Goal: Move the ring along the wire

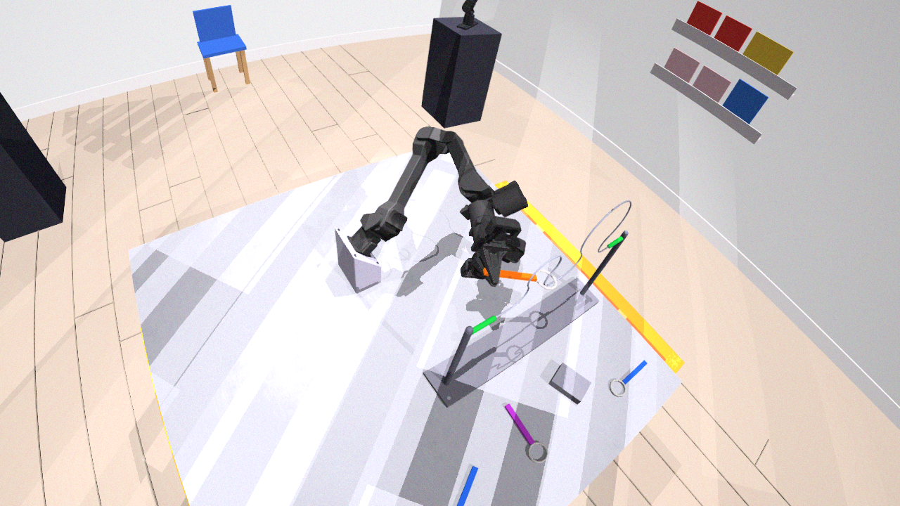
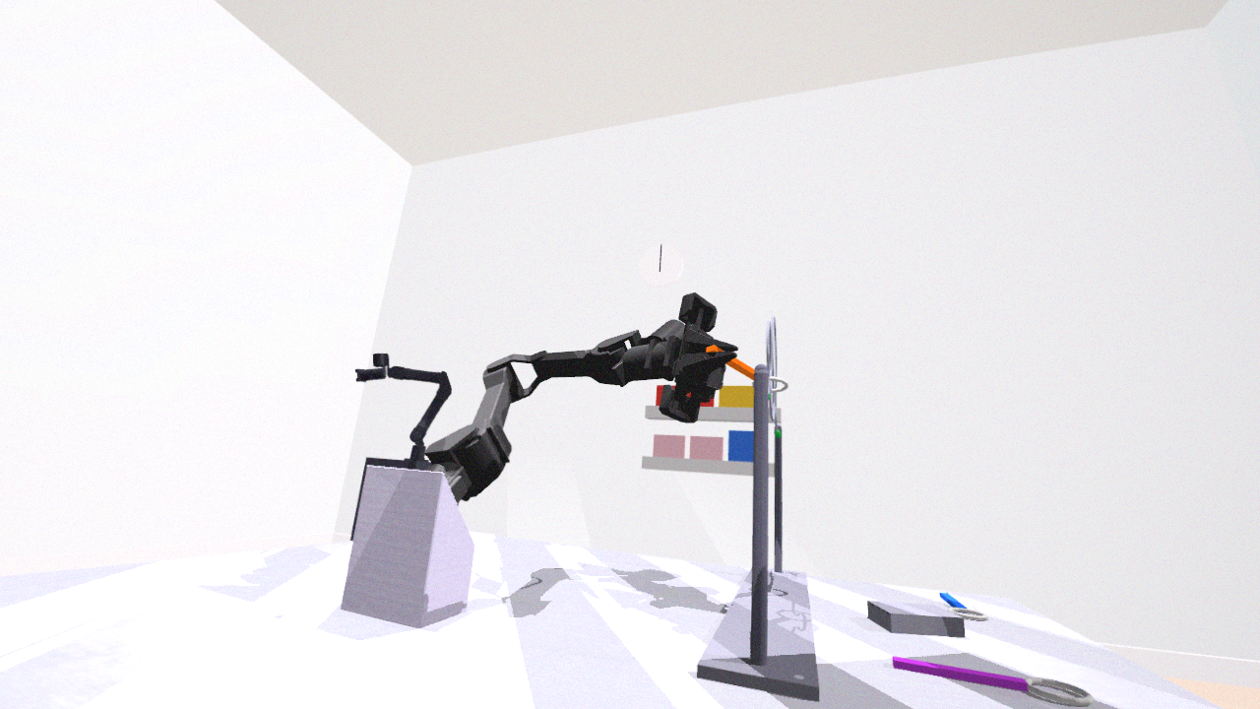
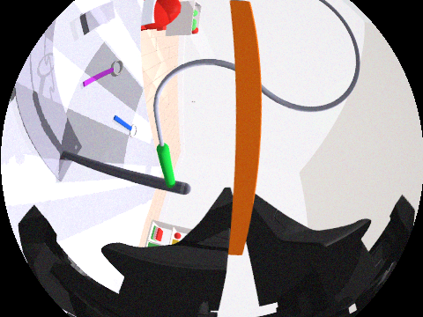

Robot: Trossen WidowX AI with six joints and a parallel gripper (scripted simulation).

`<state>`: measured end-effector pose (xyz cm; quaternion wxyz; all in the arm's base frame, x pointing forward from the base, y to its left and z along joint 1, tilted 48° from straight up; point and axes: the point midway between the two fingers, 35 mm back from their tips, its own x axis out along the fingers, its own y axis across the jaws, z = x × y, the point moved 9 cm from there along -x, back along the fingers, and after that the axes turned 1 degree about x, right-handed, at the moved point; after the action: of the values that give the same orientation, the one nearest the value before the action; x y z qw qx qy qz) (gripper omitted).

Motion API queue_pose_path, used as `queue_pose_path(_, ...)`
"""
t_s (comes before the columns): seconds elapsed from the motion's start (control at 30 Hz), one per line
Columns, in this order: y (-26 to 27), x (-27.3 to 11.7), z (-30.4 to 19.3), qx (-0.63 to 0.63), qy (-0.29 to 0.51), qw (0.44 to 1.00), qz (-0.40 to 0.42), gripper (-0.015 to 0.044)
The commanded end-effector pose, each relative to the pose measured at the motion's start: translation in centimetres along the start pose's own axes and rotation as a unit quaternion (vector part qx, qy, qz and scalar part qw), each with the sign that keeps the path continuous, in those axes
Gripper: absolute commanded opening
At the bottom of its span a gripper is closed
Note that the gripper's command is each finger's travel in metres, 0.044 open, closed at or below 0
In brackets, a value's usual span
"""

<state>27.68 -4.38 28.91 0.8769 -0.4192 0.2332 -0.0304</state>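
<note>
My gripper [image 1: 491, 275] [image 2: 727, 351] [image 3: 234, 193] is shut on the orange handle [image 1: 519, 275] [image 2: 741, 365] [image 3: 247, 110] near its free end. The handle slants down from my fingers to the pale ring [image 1: 555, 283] [image 2: 785, 385] in the exterior view. The ring is around the grey wire at the small middle loop, between the two posts. I cannot tell the gap between ring and wire. One green part [image 1: 484, 325] is at the near post [image 1: 458, 355] [image 2: 760, 529], the other [image 1: 615, 241] [image 2: 778, 432] at the far post [image 1: 604, 264]. The ring is out of the wrist view.
The wire's large loop [image 1: 628, 202] rises near the far post. Beyond the base plate lie a grey block [image 1: 569, 381] [image 2: 914, 618], a purple-handled ring [image 1: 519, 424] [image 2: 960, 674] and a blue-handled ring [image 1: 635, 371]. Another blue handle [image 1: 467, 485] is at the table's front.
</note>
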Motion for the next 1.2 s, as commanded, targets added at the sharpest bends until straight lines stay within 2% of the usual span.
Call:
queue_pose_path(0.0, -0.9, -0.2, 0.1, -0.019, 0.003, 1.0, -0.019, -0.015)
queue_pose_path(0.67, -2.9, -0.7, 0.7, -0.085, 0.011, 0.995, -0.055, -0.015)
queue_pose_path(1.17, -3.7, -1.0, 0.9, -0.055, 0.008, 0.998, -0.038, -0.015)
